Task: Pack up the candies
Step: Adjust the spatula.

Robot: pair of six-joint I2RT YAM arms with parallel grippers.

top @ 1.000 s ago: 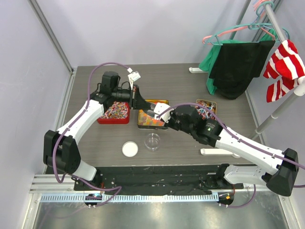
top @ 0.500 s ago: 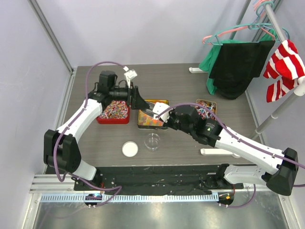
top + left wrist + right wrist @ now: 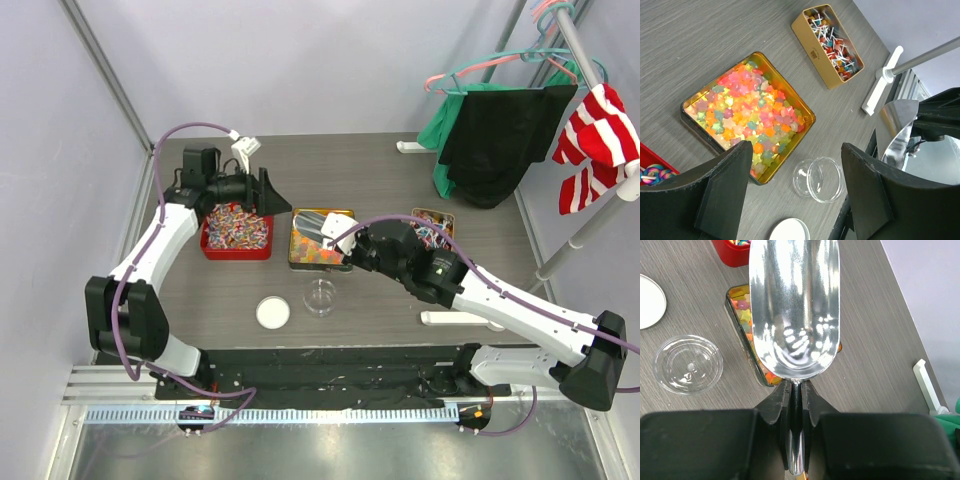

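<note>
Under the scoop (image 3: 794,305), candies (image 3: 742,309) mostly hidden

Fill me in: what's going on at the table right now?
The right gripper is shut on a metal scoop, which is empty and held high over the gold tin of gummy candies. The left gripper is open and holds nothing, up by the red tin. The clear cup sits empty in front of the gold tin, with a white lid beside it. Nothing is packed yet.
</note>
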